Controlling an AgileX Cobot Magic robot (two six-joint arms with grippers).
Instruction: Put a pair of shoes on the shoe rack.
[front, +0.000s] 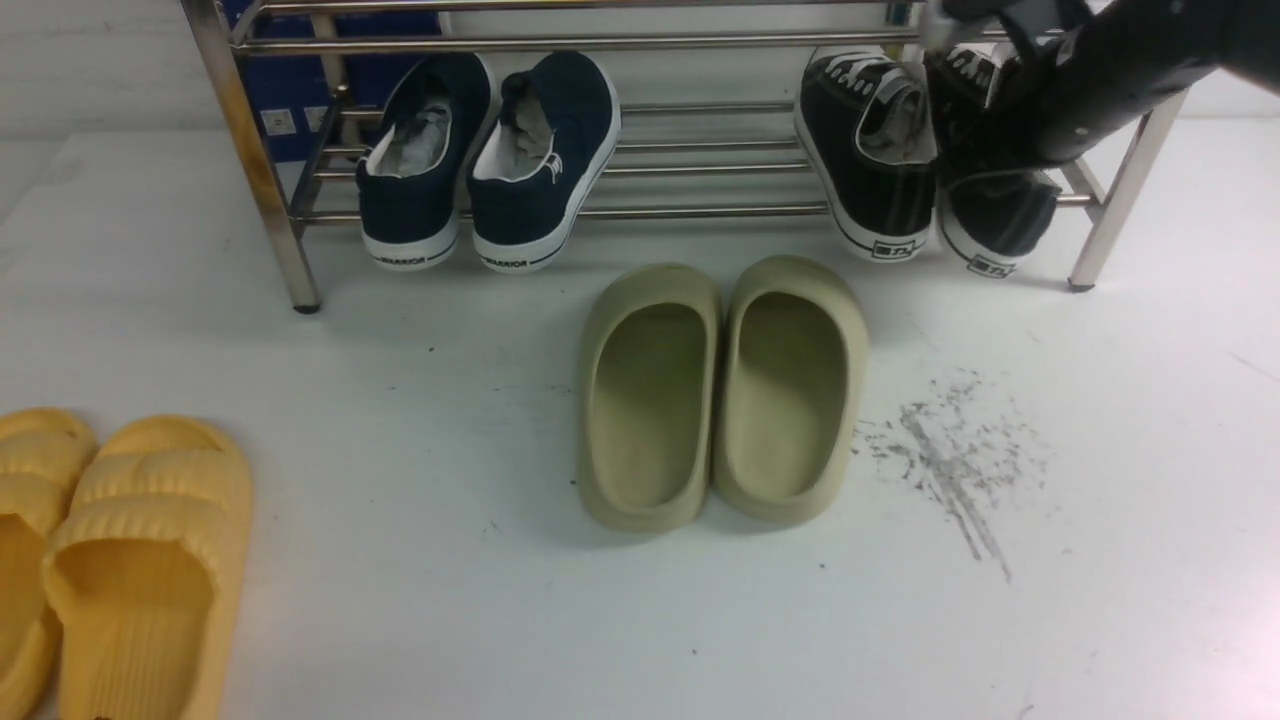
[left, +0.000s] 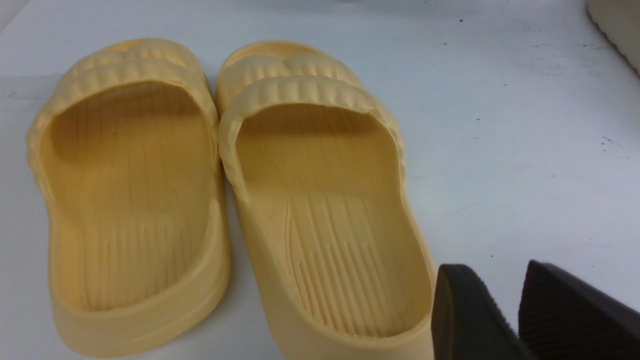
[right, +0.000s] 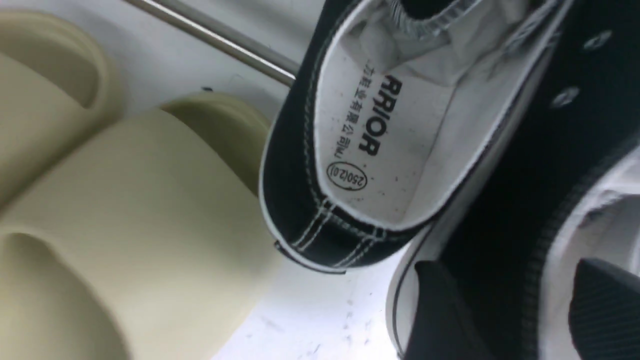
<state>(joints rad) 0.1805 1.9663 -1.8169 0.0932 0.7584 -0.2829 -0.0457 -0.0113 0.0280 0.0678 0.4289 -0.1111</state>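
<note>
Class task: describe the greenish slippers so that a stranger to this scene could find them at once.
Start at the steel shoe rack at the back. On the white floor just in front of its middle, between the navy sneakers and the black sneakers, stand the olive slippers. They are smooth, unlike the ribbed yellow slippers at the left.

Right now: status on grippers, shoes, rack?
Right gripper open, straddling black sneaker on rack. Left gripper part-open, empty, by yellow slippers. Nothing blocking.
</note>
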